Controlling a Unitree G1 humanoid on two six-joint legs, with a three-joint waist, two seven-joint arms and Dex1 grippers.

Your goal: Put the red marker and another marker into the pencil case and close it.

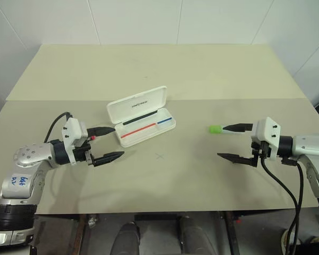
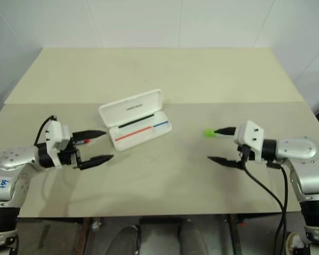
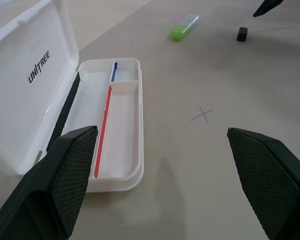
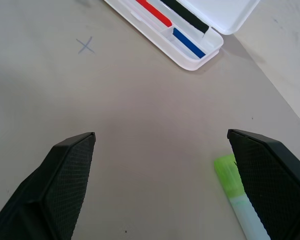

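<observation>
The white pencil case (image 1: 142,125) lies open at the table's middle left, its lid (image 3: 25,90) tilted back, with black, red and blue stripes inside. My left gripper (image 1: 114,142) hovers open just left of it, nothing between its fingers. Only a small red end of the red marker (image 1: 94,137) peeks out beside the upper finger. The green-capped marker (image 1: 215,129) lies flat on the table to the right, also seen as a pale body with a green cap (image 4: 235,195). My right gripper (image 1: 221,141) stands open right next to it, one finger above its body.
A small black block (image 3: 242,34) sits on the table near the green-capped marker (image 3: 184,27). A pencilled cross (image 1: 159,156) marks the table in front of the case. The beige table top (image 1: 165,69) stretches far back to a white wall.
</observation>
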